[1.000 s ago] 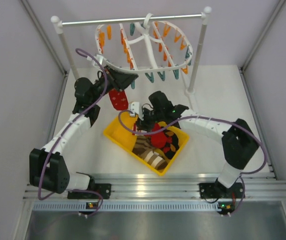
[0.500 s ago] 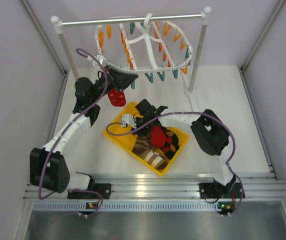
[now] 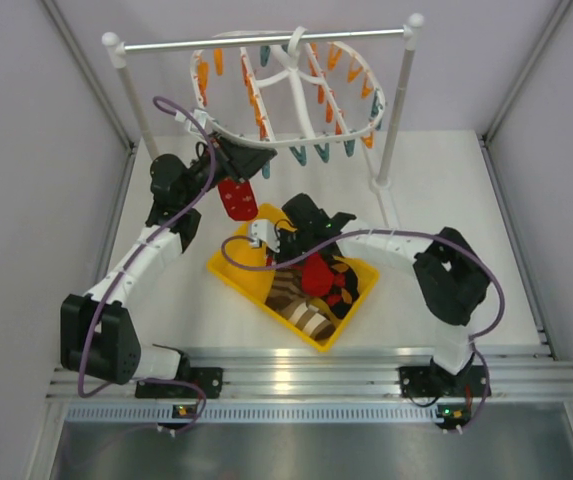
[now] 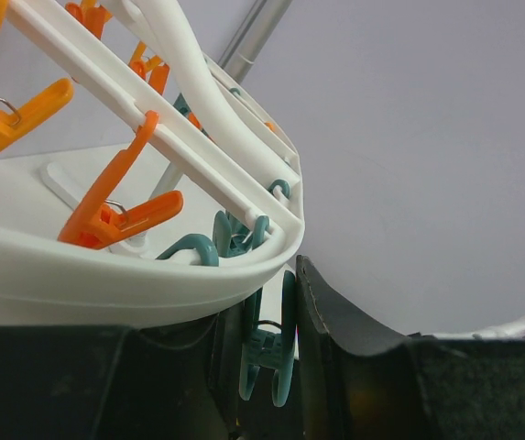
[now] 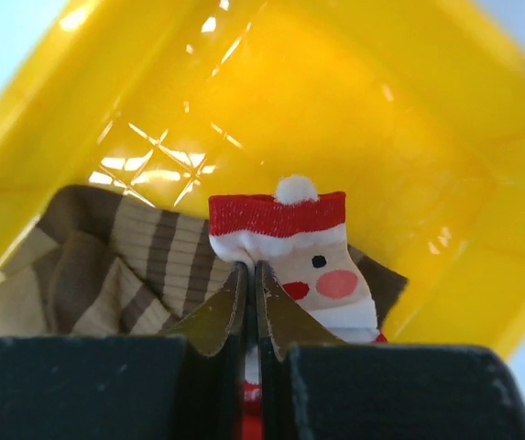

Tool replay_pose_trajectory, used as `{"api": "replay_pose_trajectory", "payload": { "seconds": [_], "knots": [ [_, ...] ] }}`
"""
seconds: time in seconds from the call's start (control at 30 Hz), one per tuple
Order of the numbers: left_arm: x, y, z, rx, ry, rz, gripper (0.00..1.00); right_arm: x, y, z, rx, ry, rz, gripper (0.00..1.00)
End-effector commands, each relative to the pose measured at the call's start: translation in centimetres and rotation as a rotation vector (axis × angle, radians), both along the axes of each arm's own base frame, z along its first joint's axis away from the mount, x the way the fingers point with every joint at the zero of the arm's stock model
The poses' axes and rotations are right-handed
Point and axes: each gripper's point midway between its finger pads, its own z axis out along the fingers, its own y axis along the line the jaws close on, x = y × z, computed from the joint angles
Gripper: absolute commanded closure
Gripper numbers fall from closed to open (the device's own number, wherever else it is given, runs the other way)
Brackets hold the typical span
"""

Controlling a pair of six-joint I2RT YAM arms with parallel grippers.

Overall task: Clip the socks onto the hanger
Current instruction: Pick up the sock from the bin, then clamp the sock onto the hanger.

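Observation:
The white round hanger (image 3: 291,75), with orange and teal clips, hangs from the rail at the back. My left gripper (image 3: 238,160) is at its near rim. In the left wrist view that gripper (image 4: 268,295) is shut on a teal clip (image 4: 276,344) under the rim (image 4: 152,275). One red sock (image 3: 236,198) dangles just below it. My right gripper (image 3: 288,240) reaches into the yellow bin. In the right wrist view it (image 5: 251,273) is shut, pinching the white trim of a red Santa sock (image 5: 312,247); the sock's red body (image 3: 316,272) lies in the bin.
The yellow bin (image 3: 228,270) also holds a brown-and-cream striped sock (image 3: 291,300), seen too as the striped sock (image 5: 125,257) beside my right fingers, and a dark argyle sock (image 3: 344,285). The rail stand's posts (image 3: 391,120) rise behind the bin.
My right gripper has gone from open to shut on the Santa sock in the bin, and the right arm's elbow has shifted. The left gripper stays shut on the clip.

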Motion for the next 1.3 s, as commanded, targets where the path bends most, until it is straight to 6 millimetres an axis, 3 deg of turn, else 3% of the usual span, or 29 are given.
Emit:
{"api": "replay_pose_trajectory", "payload": {
  "seconds": [0.0, 0.03, 0.1, 0.13, 0.2, 0.23, 0.27, 0.37, 0.57, 0.83, 1.27],
  "knots": [
    [0.2, 0.3, 1.9, -0.022, -0.033, 0.002, 1.0, 1.2, 1.5, 8.8, 0.266, -0.09, -0.049, 1.0],
    [0.2, 0.3, 2.1, -0.024, -0.034, 0.003, 1.0, 1.1, 1.0, 8.7, 0.285, -0.059, -0.095, 1.0],
    [0.3, 0.4, 2.1, -0.028, -0.031, 0.007, 1.0, 2.5, 0.4, 12.2, 0.402, -0.105, -0.16, 1.0],
    [0.3, 0.4, 2.1, -0.029, -0.027, 0.007, 1.0, 2.4, -0.4, 11.8, 0.421, -0.057, -0.221, 1.0],
    [0.3, 0.4, 2.1, -0.03, -0.021, 0.007, 1.0, 3.7, -1.3, 16.0, 0.555, -0.118, -0.286, 1.0],
    [0.3, 0.4, 2.0, -0.032, -0.014, 0.009, 1.0, 3.5, -1.8, 16.0, 0.593, -0.069, -0.334, 1.0],
    [0.4, 0.4, 1.9, -0.034, -0.007, 0.011, 1.0, 3.5, -2.4, 18.1, 0.661, -0.093, -0.35, 1.0],
    [0.5, 0.5, 1.8, -0.044, 0.018, 0.018, 1.0, 3.8, -3.5, 21.5, 0.806, -0.125, -0.433, 1.0],
    [0.9, 0.8, 1.2, -0.056, 0.072, 0.042, 1.0, 4.9, -4.8, 25.5, 0.977, -0.142, -0.616, 1.0],
    [1.8, 1.2, 0.1, -0.069, 0.167, 0.084, 1.0, 4.5, -3.9, 28.5, 1.057, -0.192, -0.66, 1.0],
    [2.8, 1.7, -0.8, -0.035, 0.204, 0.145, 1.0, 3.1, -2.8, 29.7, 1.089, -0.248, -0.644, 1.0]
  ]
}}
